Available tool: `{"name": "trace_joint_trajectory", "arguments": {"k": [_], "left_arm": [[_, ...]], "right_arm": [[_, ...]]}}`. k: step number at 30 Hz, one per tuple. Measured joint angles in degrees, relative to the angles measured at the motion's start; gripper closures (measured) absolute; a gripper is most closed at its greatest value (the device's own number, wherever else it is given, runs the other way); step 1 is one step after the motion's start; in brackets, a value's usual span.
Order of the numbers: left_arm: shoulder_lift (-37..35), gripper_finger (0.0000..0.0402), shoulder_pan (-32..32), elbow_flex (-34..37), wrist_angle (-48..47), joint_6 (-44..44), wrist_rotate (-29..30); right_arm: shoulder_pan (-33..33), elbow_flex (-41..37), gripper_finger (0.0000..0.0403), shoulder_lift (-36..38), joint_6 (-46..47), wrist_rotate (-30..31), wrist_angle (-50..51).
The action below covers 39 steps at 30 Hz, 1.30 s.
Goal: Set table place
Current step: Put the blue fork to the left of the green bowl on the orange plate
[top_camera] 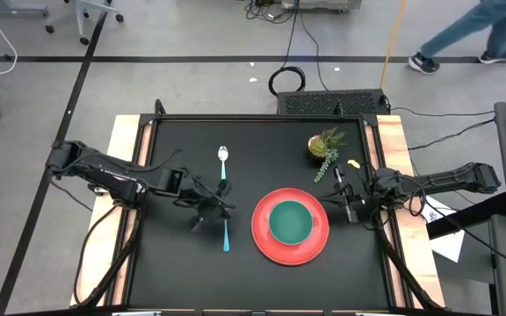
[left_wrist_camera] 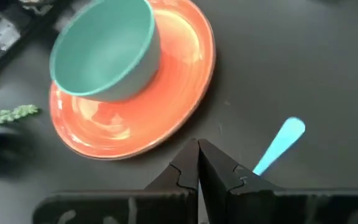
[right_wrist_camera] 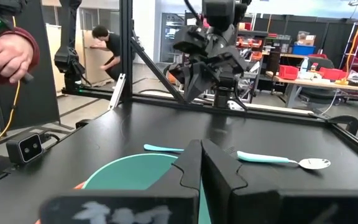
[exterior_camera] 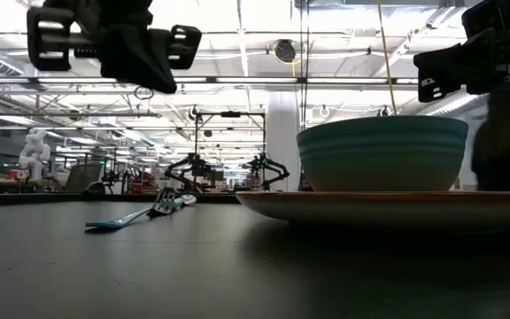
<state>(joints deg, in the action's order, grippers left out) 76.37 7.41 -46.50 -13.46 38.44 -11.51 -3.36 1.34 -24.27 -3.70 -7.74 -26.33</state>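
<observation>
On the black counter [top_camera: 174, 263] the plate [top_camera: 316, 247] carries the bowl [top_camera: 290, 221] as centrepiece, the fork [top_camera: 226, 235] and spoon [top_camera: 223, 160] lying to its left, while the left tool [top_camera: 207, 206], pinched empty, hovers over the fork and the right tool [top_camera: 344, 200], likewise pinched, waits right of the plate.

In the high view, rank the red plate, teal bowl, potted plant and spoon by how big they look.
1. Round red plate
2. Teal bowl
3. Small green potted plant and teal-handled metal spoon: too close to rank; the plant is bushier, the spoon thin.
</observation>
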Motion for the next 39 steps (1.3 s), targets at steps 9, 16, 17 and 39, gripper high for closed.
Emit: {"name": "trace_joint_trajectory", "arguments": {"k": [9,16,17,39], "left_arm": [[9.35,0.0392,0.01,0.00,-0.07,10.82,2.02],[11.25,0.0391,0.34,0.00,0.98,10.77,5.69],[11.25,0.0391,0.34,0.00,1.66,10.75,6.10],[10.53,0.0358,1.30,0.00,3.70,-4.90,2.63]], "right_arm": [[0.00,0.00,0.0403,0.00,0.02,0.08,0.02],[0.00,0.00,0.0403,-0.02,0.02,0.12,0.04],[0.00,0.00,0.0403,-0.02,0.02,0.12,0.04],[0.00,0.00,0.0403,-0.17,1.57,0.19,1.54]]}}
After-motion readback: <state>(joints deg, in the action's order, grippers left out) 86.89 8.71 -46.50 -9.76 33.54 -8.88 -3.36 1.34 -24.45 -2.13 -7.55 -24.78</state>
